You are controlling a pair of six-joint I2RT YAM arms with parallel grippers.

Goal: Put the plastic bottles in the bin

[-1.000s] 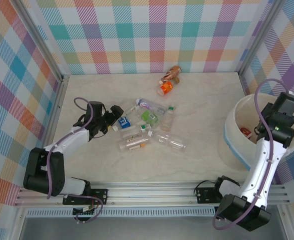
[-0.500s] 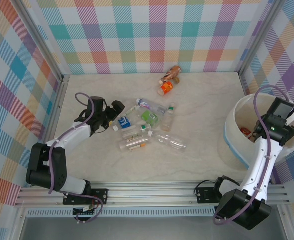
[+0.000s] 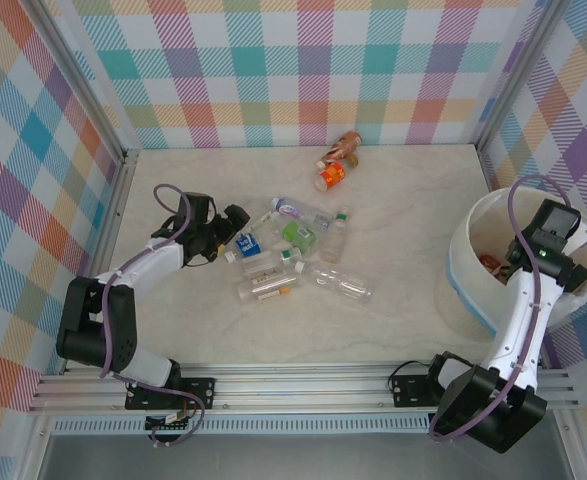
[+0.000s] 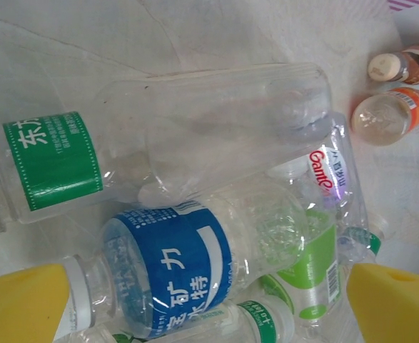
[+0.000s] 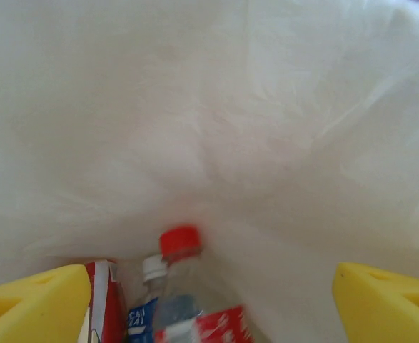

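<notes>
Plastic bottles (image 3: 273, 268) make up most of what you have left: a loose cluster of about eight lies on the table (image 3: 403, 200) left of centre. An orange bottle (image 3: 332, 176) and a brown bottle (image 3: 349, 145) lie together by the far wall, well apart from that cluster. The bin (image 3: 461, 262) stands at the right edge. Looking down into it, you find at least a red-capped bottle (image 5: 180, 241) and a white-capped bottle (image 5: 153, 267) beside it, with a red-labelled item (image 5: 103, 300) to their left; more may be hidden. Your right gripper (image 5: 209, 286) hangs inside the bin with its pads spread wide and nothing between them. Your left gripper (image 4: 209, 286) is spread just as wide at the left end of the cluster, bracketing a blue-labelled bottle (image 4: 168, 266) without pinching it. Judgement: the job is in its early part, perhaps a quarter done at best, and the blue-labelled bottle is the likely next pick.
</notes>
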